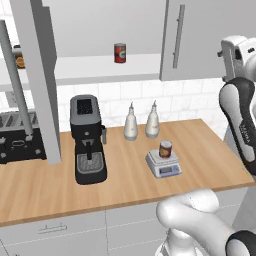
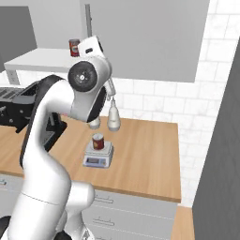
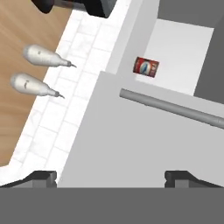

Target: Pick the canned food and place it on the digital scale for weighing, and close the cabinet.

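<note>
The canned food (image 1: 165,148) (image 2: 97,140), dark red with an orange-tan label, stands upright on the digital scale (image 1: 163,165) (image 2: 98,158) on the wooden counter. The cabinet (image 1: 200,40) has its left door (image 1: 37,75) swung open and its right door shut. My gripper (image 3: 111,177) is open and holds nothing. It is raised in front of the shut right door (image 3: 131,144), just below that door's bar handle (image 3: 170,109). Its fingertips (image 3: 41,177) stand wide apart.
A red can with a whitish label (image 1: 119,52) (image 3: 146,67) stands on the cabinet's pale shelf. On the counter are a black coffee machine (image 1: 87,140), two white bottles (image 1: 131,122) (image 1: 152,120) by the tiled wall, and a toaster (image 1: 17,137) at far left.
</note>
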